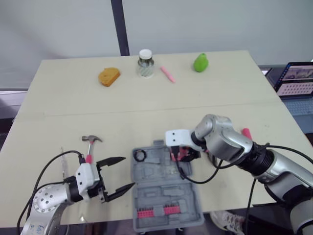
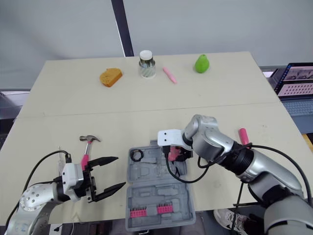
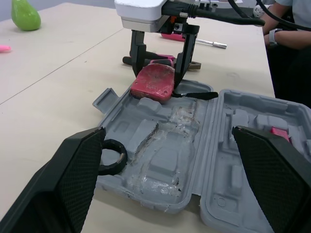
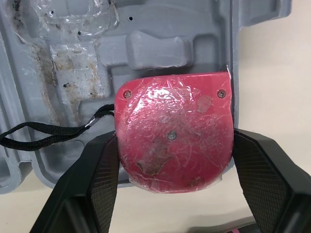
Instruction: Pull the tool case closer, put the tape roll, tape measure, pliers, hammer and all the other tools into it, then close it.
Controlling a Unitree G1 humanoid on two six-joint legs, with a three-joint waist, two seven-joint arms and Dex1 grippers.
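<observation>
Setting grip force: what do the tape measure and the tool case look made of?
Tape measure: likely hard red plastic, glossy, with small screws; wrinkled clear film seems to cover it. Tool case: grey moulded plastic, matte, with shaped recesses.

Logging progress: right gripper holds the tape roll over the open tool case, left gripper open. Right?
No: what the right gripper holds over the open tool case is the red tape measure, as the right wrist view shows. The left gripper is open.

Tool case [image 1: 151, 193]: we see it open at the tabletop's [image 1: 220, 93] 6 o'clock edge.
Tape roll [image 3: 122, 155]: in its 11 o'clock corner.
Tape measure [image 4: 175, 145]: at its 1 o'clock rim.
Hammer [image 1: 90, 145]: at its 10 o'clock, apart.
</observation>
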